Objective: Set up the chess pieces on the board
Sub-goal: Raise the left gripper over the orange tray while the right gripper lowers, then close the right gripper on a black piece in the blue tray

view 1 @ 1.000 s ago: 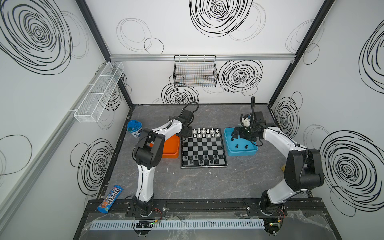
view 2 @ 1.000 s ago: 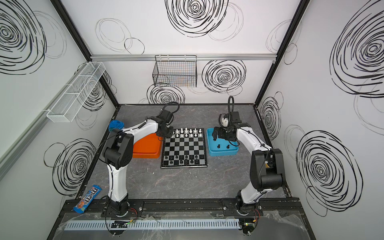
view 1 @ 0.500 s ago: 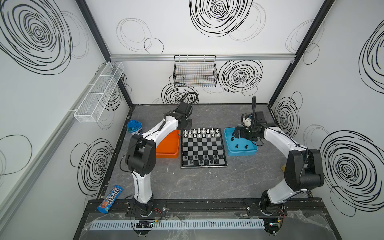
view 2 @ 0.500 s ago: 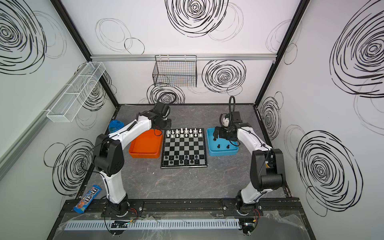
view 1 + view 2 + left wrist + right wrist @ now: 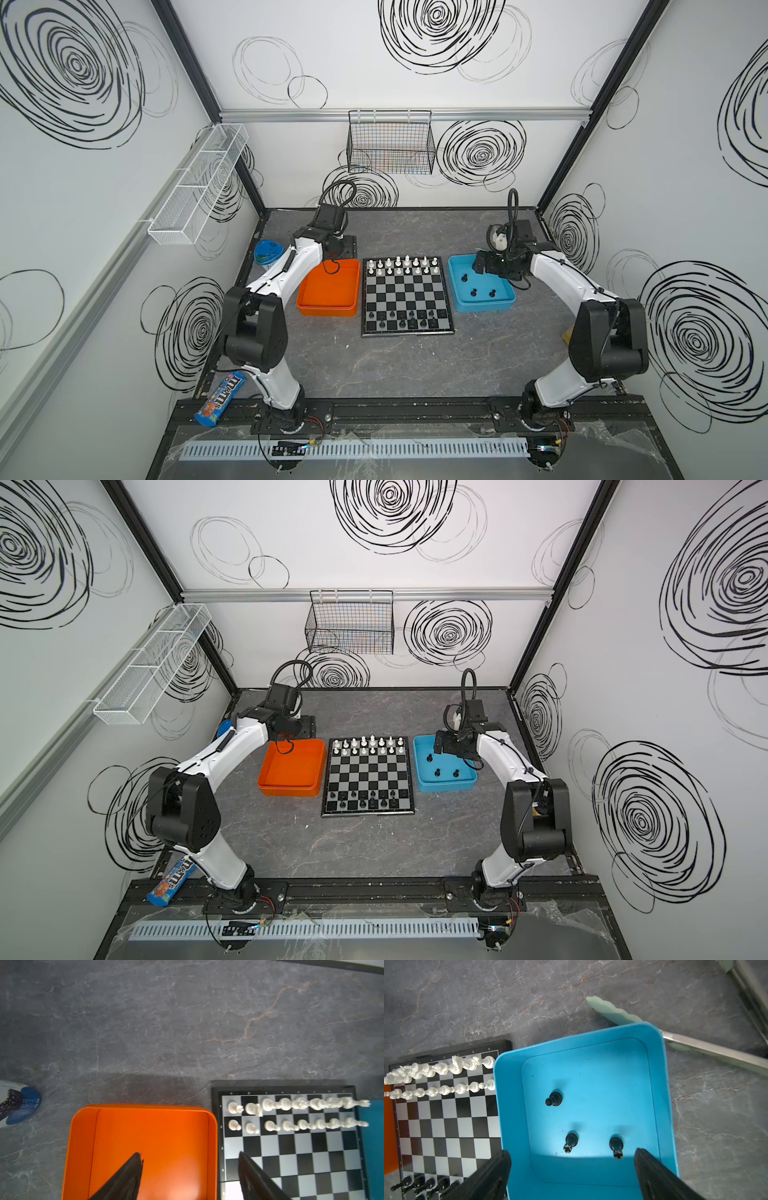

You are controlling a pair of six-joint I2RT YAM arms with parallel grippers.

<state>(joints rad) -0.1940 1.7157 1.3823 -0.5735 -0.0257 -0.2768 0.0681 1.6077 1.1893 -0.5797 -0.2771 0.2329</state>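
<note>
stock layout: board [image 5: 405, 295] lay in the middle of the worktop [image 5: 415, 374]. orange tray [image 5: 328, 309] sat just beside its left edge and blue tray [image 5: 484, 306] just beside its right, presumably so each arm had its own supply close by.

white pieces [image 5: 401, 266] stood upright in two rows along the board's far edge, and both rows looked full. no pieces showed in the orange tray, so the white side was judged done.

black pieces [image 5: 403, 320] stood on the two near rows, with gaps between them. three spare chessmen [image 5: 572, 1140], all black, stood upright and apart on the blue tray's floor: one pawn-like, two with notched tops.

left hand [image 5: 189, 1154] had its fingers spread with nothing between them. it hung over the seam where the orange tray met the board, and looked idle.

right hand [image 5: 571, 1151] was spread wide and empty above the blue tray, over the two notched-top men. the wide spread was probably meant to straddle one slim piece without tipping its neighbour.

next call: pick from the blue tray and fill a near-row gap.
</note>
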